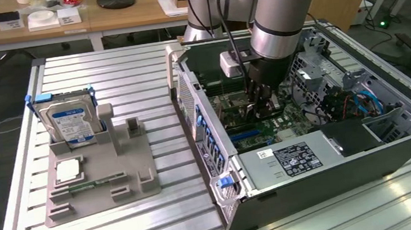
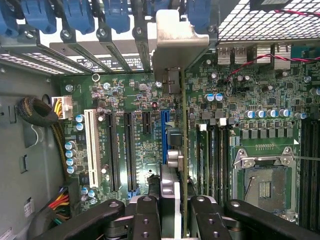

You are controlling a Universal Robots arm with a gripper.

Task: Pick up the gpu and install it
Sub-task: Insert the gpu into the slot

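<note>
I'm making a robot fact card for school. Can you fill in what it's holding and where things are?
place: inside the computer case
gripper: jaws shut on the gpu
gpu position: edge-on at the blue slot; seated or not, cannot tell
outside: hard drive and CPU chip on the grey holder

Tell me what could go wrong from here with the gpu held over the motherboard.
1. The end effector grips the gpu edge-on beside the blue slot. If the card's edge is not lined up, pressing down could strike the motherboard instead of seating.
2. The gpu's metal bracket sits close to the rear slot covers and could catch there.
</note>
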